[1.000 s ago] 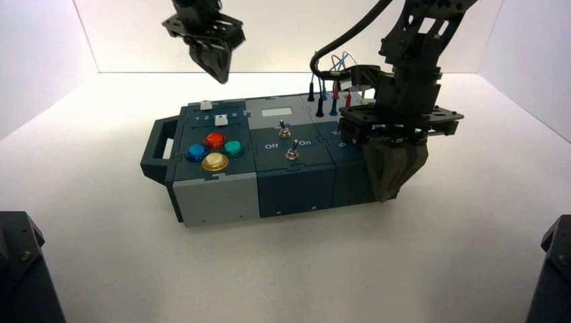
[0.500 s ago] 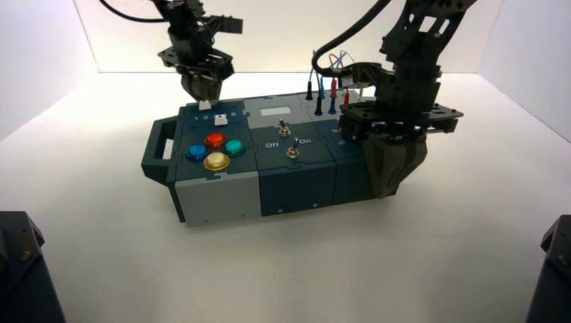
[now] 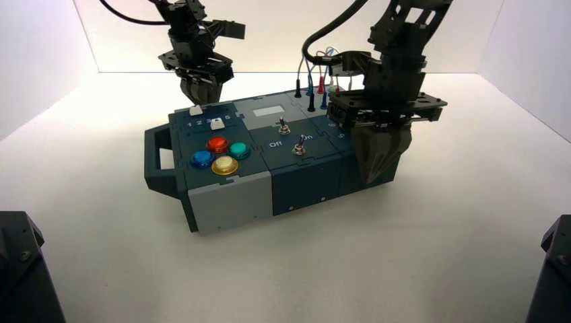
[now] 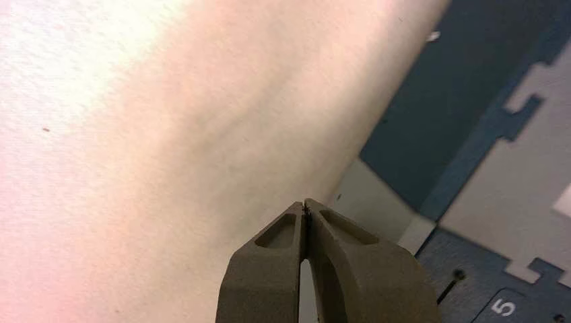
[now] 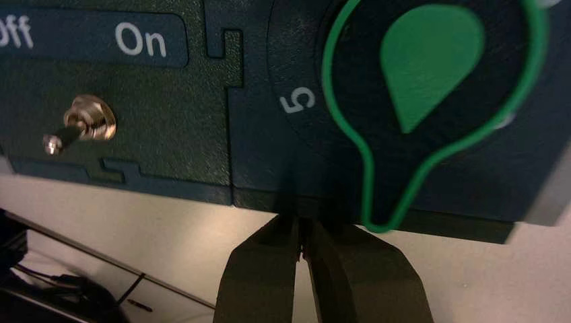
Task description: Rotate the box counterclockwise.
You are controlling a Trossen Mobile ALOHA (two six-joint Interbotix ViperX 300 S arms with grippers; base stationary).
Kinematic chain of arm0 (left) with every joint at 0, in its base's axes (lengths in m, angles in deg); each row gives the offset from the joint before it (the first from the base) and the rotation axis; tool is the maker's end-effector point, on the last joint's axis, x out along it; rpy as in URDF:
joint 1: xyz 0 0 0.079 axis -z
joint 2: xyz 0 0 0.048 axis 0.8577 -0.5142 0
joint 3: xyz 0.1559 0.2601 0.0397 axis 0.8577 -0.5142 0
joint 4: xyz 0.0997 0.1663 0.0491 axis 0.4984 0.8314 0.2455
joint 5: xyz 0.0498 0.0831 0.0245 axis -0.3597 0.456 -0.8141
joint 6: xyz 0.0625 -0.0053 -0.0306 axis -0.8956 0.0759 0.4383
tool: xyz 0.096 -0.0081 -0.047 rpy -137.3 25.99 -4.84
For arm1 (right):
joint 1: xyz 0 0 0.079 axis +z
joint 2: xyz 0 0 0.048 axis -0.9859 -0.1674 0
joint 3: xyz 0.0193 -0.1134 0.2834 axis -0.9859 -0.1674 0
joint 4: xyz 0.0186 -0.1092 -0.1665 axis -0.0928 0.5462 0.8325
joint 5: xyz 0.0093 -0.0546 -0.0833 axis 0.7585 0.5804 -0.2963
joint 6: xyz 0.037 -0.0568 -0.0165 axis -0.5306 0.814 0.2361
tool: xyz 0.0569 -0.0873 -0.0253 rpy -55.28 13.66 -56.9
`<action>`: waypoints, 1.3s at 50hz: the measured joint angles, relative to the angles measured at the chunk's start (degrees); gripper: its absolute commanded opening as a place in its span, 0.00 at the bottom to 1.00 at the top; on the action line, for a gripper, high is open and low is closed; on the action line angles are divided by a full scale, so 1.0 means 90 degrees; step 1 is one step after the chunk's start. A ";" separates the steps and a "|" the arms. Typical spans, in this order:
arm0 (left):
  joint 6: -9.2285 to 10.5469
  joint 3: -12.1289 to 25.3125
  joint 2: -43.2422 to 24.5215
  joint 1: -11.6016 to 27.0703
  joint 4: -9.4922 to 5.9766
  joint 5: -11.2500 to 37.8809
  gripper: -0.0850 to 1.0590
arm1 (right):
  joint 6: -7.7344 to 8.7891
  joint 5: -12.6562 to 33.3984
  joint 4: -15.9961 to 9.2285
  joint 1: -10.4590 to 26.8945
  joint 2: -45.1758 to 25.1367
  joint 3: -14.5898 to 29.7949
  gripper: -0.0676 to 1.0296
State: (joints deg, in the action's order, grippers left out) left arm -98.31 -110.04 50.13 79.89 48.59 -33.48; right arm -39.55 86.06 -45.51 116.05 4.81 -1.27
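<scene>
The box point(image 3: 296, 185), dark teal and grey, lies across the white table with its handle point(image 3: 156, 161) at the left end. Its right end is angled away from me. On top are coloured buttons point(image 3: 220, 153), toggle switches point(image 3: 298, 149) and looped wires point(image 3: 316, 74). My left gripper point(image 3: 200, 92) is shut and sits at the box's back left corner point(image 4: 471, 101); its tips point(image 4: 304, 204) hold nothing. My right gripper point(image 3: 374, 176) is shut, and its tips point(image 5: 301, 222) press the box's front side just below the green dial point(image 5: 431, 60).
White walls close in the table at the back and sides. Dark arm bases stand at the near left point(image 3: 20, 269) and near right point(image 3: 552, 269) corners. A toggle switch point(image 5: 84, 124) under the Off and On lettering leans toward On.
The box has turned counterclockwise: its right end went back and its left end came forward. My left gripper came down to the back left corner. My right gripper moved away with the front side.
</scene>
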 measured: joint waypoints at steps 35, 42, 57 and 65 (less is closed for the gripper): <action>0.0010 -0.0820 0.0498 0.0313 -0.0146 0.0400 0.05 | 0.0049 -0.0098 0.0684 -0.0654 -0.0420 0.0293 0.04; 0.0010 -0.0869 0.0547 0.0322 -0.0215 0.0430 0.05 | 0.0078 -0.0088 0.0771 -0.0703 -0.0557 0.0488 0.04; 0.0068 -0.0879 0.0762 0.0342 -0.0371 0.0537 0.05 | 0.0146 0.0000 0.0850 -0.0742 -0.0791 0.0889 0.04; 0.0098 -0.0908 0.0859 0.0469 -0.0420 0.0557 0.05 | 0.0146 0.0117 0.0977 -0.0791 -0.0859 0.1064 0.04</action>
State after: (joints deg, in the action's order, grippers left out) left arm -97.43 -118.22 57.86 84.11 44.81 -28.47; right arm -38.23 87.12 -36.73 108.93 -2.93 8.31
